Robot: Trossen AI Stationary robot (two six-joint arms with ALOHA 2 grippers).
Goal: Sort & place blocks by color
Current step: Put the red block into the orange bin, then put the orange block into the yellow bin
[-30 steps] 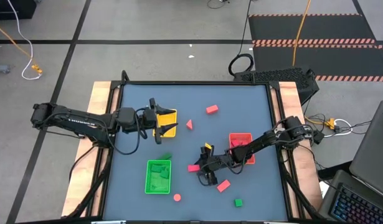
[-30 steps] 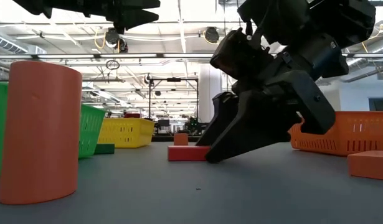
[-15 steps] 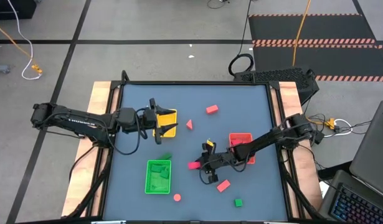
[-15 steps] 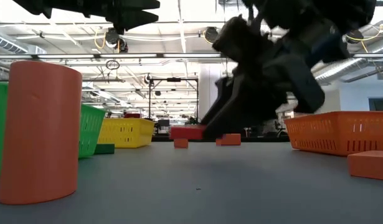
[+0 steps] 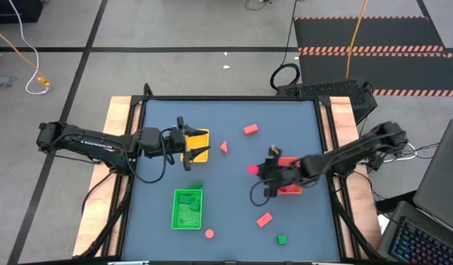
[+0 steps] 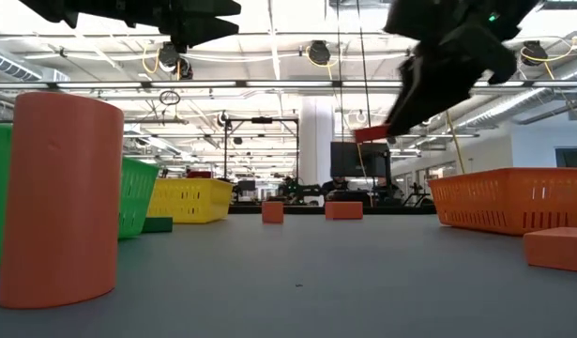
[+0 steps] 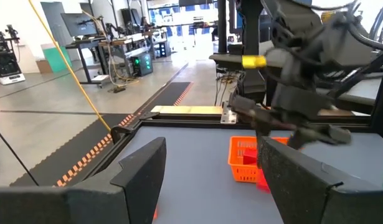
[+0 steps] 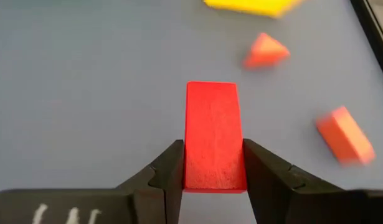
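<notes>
Gripping a red block (image 8: pixel 213 137), right pincer (image 8: pixel 213 177); left pincer (image 7: pixel 210 180) open.

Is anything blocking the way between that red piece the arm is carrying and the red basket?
Nothing visible does. The right tool holds the red block up off the table, right beside the red tray. Only bare tabletop shows below it. The loose salmon pieces lie off to the sides, and the left tool hangs over the yellow tray.

I see my left gripper (image 7: pixel 210 180) with its two dark fingers spread apart. Past them sits the orange tray (image 7: pixel 244 159) on the grey table (image 7: pixel 185 162), with my other arm (image 7: pixel 303 81) above it.
</notes>
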